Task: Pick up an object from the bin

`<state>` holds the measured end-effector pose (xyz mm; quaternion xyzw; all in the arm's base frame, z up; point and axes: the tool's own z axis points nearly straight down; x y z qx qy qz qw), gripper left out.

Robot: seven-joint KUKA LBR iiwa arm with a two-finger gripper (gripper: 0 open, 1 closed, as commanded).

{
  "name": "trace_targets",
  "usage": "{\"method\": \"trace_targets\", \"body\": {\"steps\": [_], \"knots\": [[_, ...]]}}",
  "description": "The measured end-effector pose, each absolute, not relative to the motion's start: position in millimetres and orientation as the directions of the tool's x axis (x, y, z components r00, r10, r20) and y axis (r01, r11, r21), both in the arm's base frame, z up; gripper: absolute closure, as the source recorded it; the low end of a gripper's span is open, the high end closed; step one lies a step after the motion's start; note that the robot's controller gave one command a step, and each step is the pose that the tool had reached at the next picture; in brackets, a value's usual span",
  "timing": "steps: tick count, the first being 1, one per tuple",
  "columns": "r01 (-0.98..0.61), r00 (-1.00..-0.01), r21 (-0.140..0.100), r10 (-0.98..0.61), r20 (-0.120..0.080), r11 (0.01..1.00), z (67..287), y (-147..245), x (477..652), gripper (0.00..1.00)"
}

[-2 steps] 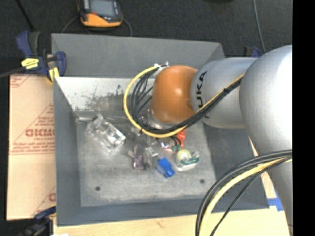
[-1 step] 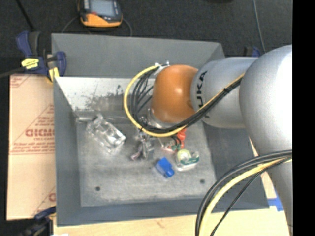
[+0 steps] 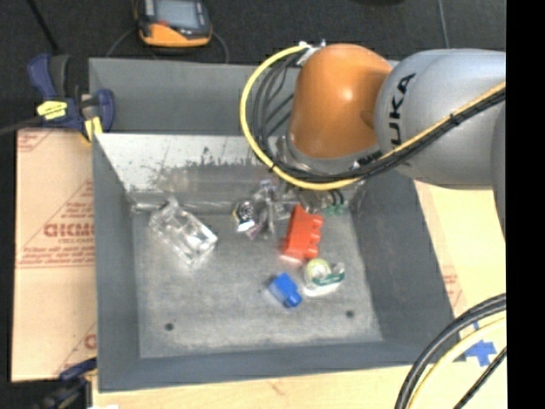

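Claw (image 3: 258, 212): low in bin (image 3: 213, 313), back-centre, close to rear wall. Metal parts bunched, glare on them; can't tell if apart or together. Nothing seen clamped in it.

Nearest obj: red block (image 3: 302, 233), just beside claw on view-right, poss. touching, can't be sure. Boxy plastic, bright red-orange, studs or ridges along its right side, lying a bit tilted on bin floor, approx. centre.

Further out, toward front: green-and-white round thing (image 3: 322, 273) just below red block, pale disc w/ green rim bits. Blue piece (image 3: 285, 290) just left of that, small, chunky, near but apart from block.

Well apart, view-left of claw: clear plastic piece (image 3: 181, 233), see-through, blocky, angled, on floor near back-left.

Above claw: orange cover (image 3: 336, 100) on wrist, domed, glossy. Yellow cable (image 3: 247, 100) plus dark cables loop round it.

Writing: "KUKA" in dark caps on grey arm (image 3: 451, 118) by the cover, first letter partly hidden by cable. No label readable on any bin obj.
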<state>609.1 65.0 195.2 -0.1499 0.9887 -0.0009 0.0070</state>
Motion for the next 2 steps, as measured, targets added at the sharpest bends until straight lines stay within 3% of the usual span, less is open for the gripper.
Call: {"method": "trace_targets", "body": {"steps": [1,2], "knots": [[-0.544,-0.839,-0.005,-0.544,-0.011,0.839,269,86,624.7,1.00],[-0.641,-0.768,-0.002,-0.641,0.000,0.768,244,63,602.2,1.00]]}}
